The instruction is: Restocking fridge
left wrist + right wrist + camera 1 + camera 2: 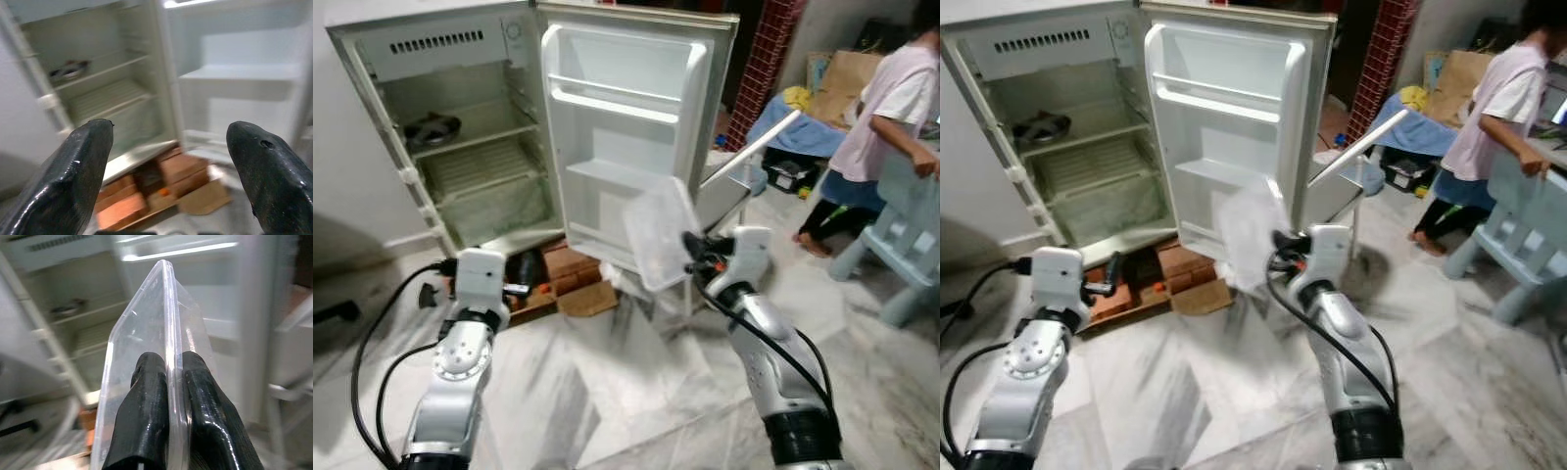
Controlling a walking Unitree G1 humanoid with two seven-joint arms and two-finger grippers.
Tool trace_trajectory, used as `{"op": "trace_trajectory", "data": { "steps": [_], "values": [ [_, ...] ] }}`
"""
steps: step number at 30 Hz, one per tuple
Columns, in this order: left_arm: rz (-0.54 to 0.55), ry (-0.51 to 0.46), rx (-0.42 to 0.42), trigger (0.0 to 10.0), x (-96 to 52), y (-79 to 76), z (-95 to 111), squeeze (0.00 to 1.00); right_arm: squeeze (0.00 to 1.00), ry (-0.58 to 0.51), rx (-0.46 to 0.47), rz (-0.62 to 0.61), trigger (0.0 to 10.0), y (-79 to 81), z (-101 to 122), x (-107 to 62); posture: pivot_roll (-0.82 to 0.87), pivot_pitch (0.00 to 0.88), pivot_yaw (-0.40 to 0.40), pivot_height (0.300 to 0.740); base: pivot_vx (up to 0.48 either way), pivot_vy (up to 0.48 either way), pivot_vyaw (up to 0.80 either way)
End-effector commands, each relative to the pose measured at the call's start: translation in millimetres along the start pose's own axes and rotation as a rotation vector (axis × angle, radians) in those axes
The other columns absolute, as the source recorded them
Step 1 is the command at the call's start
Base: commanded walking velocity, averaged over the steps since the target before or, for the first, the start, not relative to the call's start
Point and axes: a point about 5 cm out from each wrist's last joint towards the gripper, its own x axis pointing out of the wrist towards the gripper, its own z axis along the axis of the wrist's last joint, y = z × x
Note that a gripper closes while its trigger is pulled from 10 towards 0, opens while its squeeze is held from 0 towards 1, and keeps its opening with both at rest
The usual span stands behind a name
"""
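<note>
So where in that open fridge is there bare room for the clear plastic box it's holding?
The wire shelf below the dark dish looks bare, as do the door shelves. The right gripper holds the clear container; the upper shelf is partly taken by that dish.

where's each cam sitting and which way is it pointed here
Left eye view: on the head, looking forward and down at the open fridge and its door; both silver arms show, the right gripper pinching a clear plastic container.
Right eye view: the same scene, with a person off to the right.
Left wrist view: along the open left gripper toward the fridge shelves.
Right wrist view: along the right gripper's fingers clamped on the container's rim.
Shared: every view shows the fridge.
</note>
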Motion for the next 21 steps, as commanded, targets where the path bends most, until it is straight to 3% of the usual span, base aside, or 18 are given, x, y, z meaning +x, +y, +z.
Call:
{"op": "trace_trajectory", "data": {
  "steps": [1, 11, 21],
  "values": [
    [-0.029, -0.015, -0.009, 10.0, 1.8, -7.2, 4.1, 0.00, 0.00, -0.021, -0.022, -0.027, 10.0, -8.9, 8.3, -0.8, 0.08, 0.000, -0.007, 0.740, 0.000, 0.480, 0.00],
    [-0.012, -0.028, -0.012, 10.0, 1.4, -6.0, 4.4, 0.00, 0.00, -0.025, -0.034, -0.019, 10.0, -6.4, 7.3, 0.9, 0.09, 0.000, -0.002, 0.740, 0.000, 0.480, 0.00],
    [0.004, -0.050, -0.002, 10.0, -0.6, -2.2, 6.4, 0.00, 0.00, -0.034, -0.028, -0.013, 10.0, -4.8, 8.6, 1.5, 0.09, 0.000, 0.001, 0.740, 0.000, 0.000, 0.77]
  ]
}}
